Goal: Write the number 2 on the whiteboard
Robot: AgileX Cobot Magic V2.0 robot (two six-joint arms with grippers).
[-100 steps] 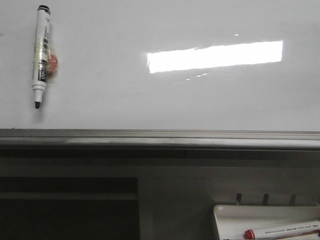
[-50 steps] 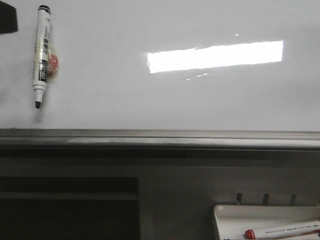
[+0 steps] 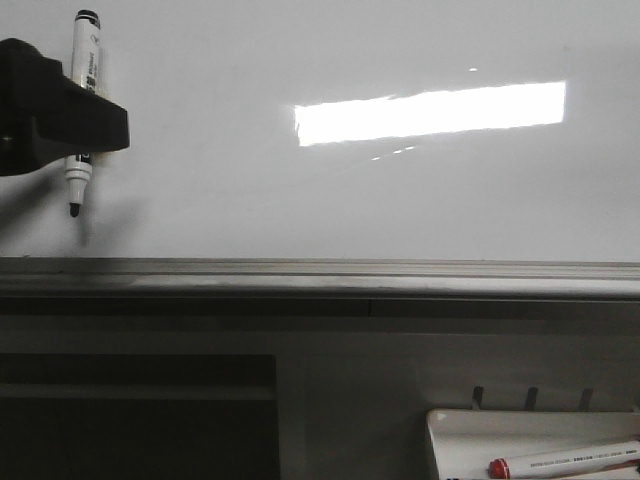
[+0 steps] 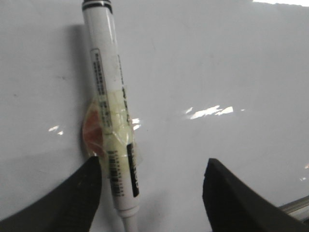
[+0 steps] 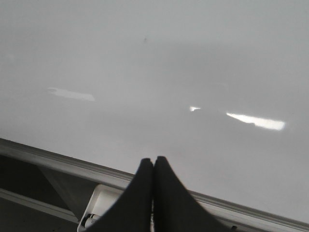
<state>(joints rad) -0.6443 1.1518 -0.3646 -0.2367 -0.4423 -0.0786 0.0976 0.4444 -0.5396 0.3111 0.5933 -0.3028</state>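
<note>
The whiteboard fills the upper front view; no number 2 shows on it. A black-tipped white marker hangs tip down on the board at the top left, taped to an orange magnet. My left gripper is in front of the marker's middle. In the left wrist view the left gripper is open, with the marker between the fingers, close to one finger. My right gripper is shut and empty in front of the board, out of the front view.
The board's grey metal rim runs across below the white surface. A small white tray at the lower right holds a red-capped marker; the tray also shows in the right wrist view. A dark recess lies lower left.
My left gripper has come in from the left edge and moved right over the middle of the hanging marker. The marker has not moved.
</note>
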